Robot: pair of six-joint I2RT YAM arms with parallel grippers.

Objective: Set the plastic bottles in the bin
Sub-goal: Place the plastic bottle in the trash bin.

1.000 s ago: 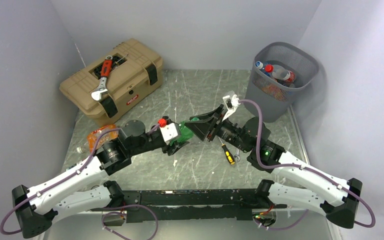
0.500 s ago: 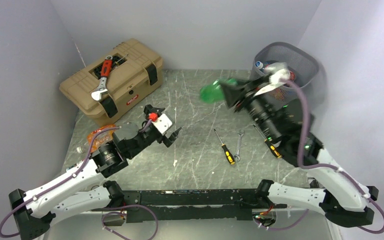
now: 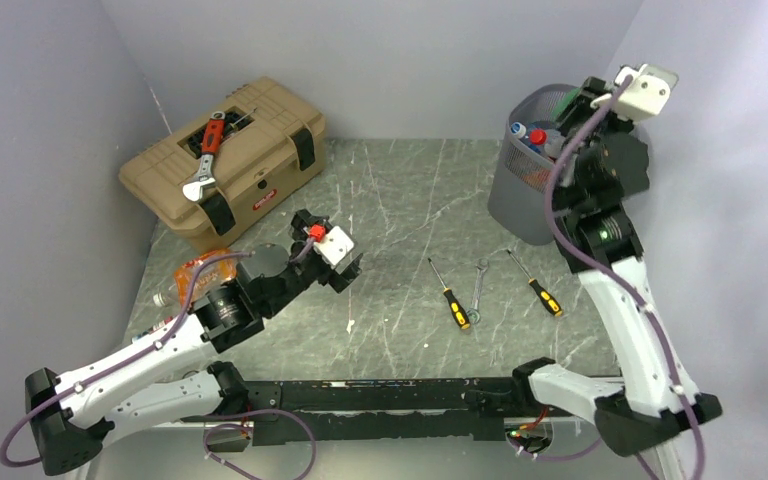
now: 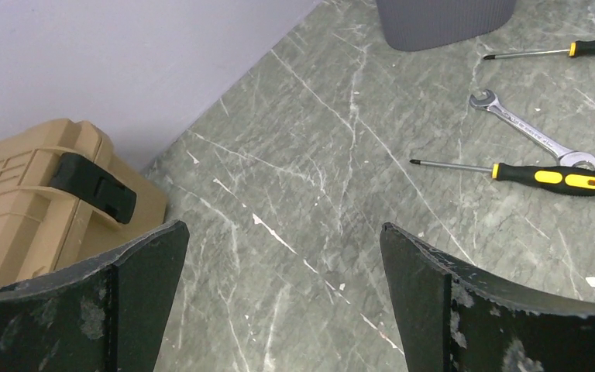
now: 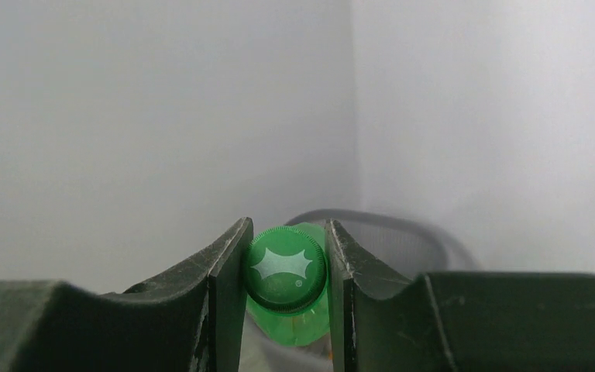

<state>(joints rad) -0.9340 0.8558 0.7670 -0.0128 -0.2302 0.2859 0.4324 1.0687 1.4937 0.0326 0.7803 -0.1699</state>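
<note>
**A:** What are your jaws holding?

**B:** My right gripper [image 5: 287, 226] is clenched on the cap end of a green bottle [image 5: 288, 271]. The cap is pinched between both fingers, high above the rim of the grey mesh bin [image 3: 520, 205] in the far right corner.

**A:** And the left?

**B:** My left gripper [image 4: 283, 232] is released, spread wide and holding nothing, well above the table [image 4: 318, 155] near the tan toolbox [image 3: 250, 150].

**A:** Any other bottles?

**B:** Several capped bottles [image 3: 537, 137] lie in the bin. An orange-labelled bottle [image 3: 200, 268] lies on the table beside my left arm, partly hidden by it.

**A:** Anything else?

**B:** 2 screwdrivers [image 3: 450, 300] and a spanner [image 3: 477, 285] lie between my arms. An adjustable wrench [image 3: 207, 155] rests on the toolbox.
</note>
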